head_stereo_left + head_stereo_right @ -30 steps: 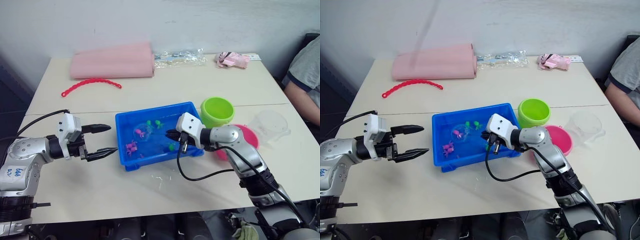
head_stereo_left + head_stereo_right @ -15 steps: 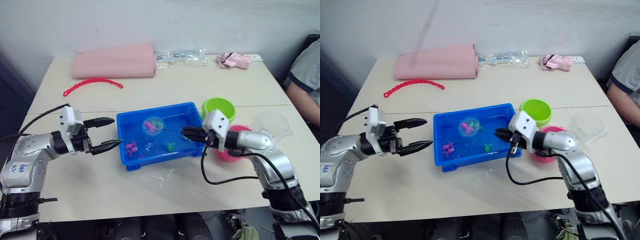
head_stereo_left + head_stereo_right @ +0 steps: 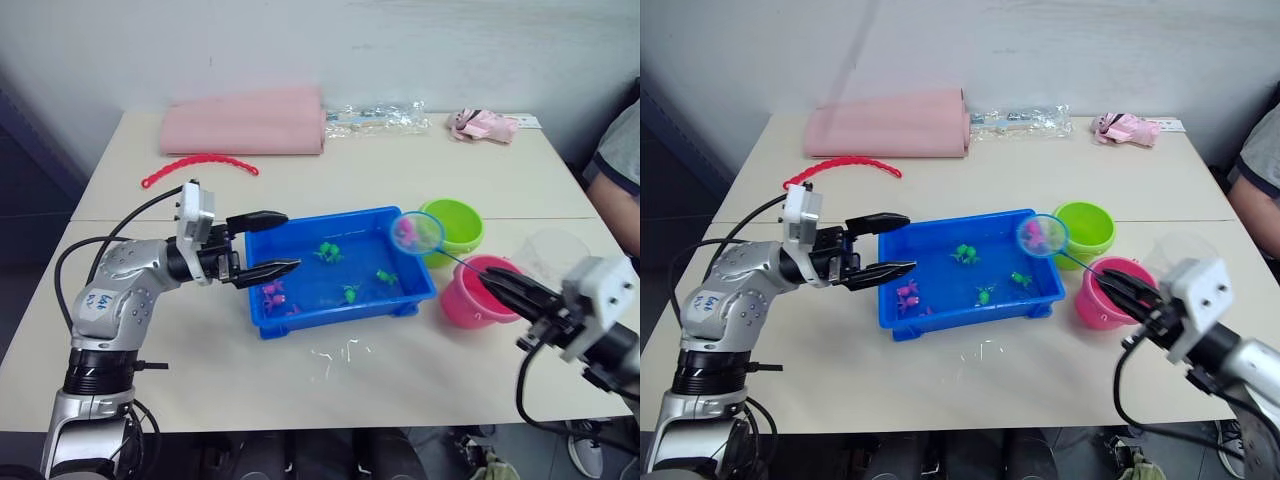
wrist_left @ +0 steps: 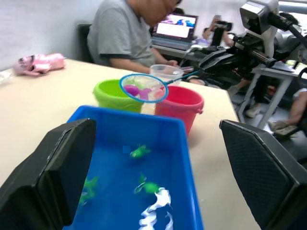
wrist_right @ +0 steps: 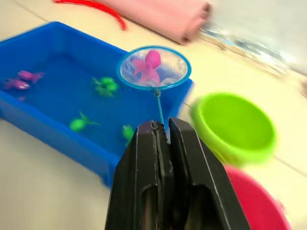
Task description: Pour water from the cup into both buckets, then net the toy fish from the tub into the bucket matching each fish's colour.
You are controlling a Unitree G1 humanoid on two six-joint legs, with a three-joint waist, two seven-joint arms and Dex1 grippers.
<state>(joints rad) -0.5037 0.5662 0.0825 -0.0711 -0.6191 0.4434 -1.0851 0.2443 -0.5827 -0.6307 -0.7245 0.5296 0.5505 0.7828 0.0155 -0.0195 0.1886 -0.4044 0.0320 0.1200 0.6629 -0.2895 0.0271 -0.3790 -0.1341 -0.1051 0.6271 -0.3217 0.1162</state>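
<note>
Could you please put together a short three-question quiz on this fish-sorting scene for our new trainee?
1. True or false: the net carries a green fish.
2. Which gripper holds the net's handle?
A. the left gripper
B. the right gripper
3. Fill in: the fish in the net should go into the ___ bucket.

Key:
1. False: the pink fish lies in the mesh; the green fish are in the tub.
2. B. The left gripper hovers open at the tub's other end.
3. Pink: the pink bucket, not the green bucket.
</note>
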